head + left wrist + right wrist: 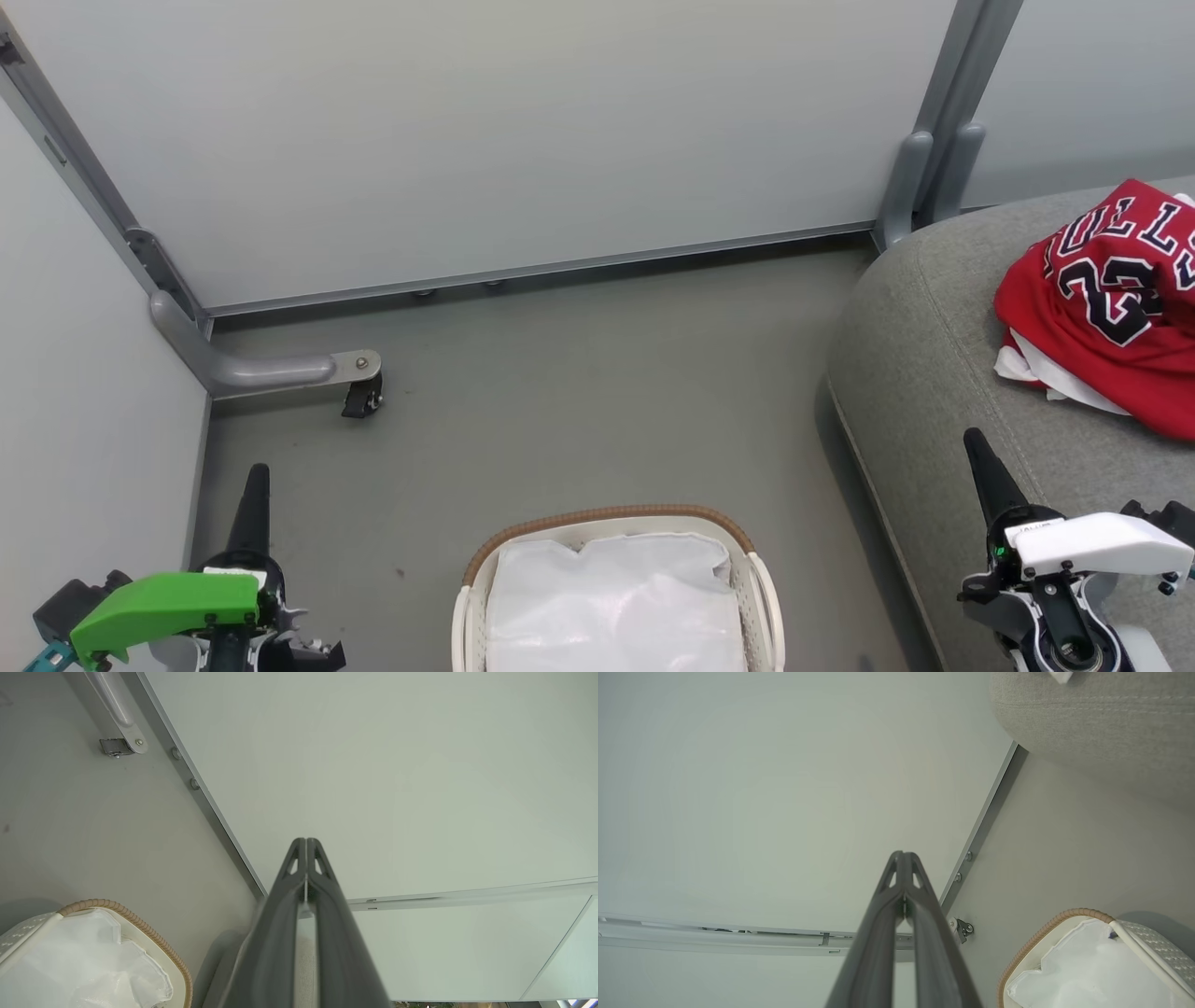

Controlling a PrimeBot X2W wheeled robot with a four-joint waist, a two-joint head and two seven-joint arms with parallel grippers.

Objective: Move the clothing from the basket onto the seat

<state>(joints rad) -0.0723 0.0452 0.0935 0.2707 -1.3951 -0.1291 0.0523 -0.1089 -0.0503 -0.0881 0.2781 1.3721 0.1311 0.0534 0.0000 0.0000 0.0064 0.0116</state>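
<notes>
**Both arms idle, empty**

My left gripper (255,485) and right gripper (980,457): jaws closed on nothing. Basket (607,515) between them: white sheet (616,597) showing. Bulls jersey (1111,308): on the sofa seat (934,373). Transfer looks done; next I'd check beneath the sheet.

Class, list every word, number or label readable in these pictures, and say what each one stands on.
"ULLS": black-and-white letters on the red jersey, first letter folded away.
"23": below, on the same jersey.
Mark on the white cover of the right gripper: too small to read.
</notes>
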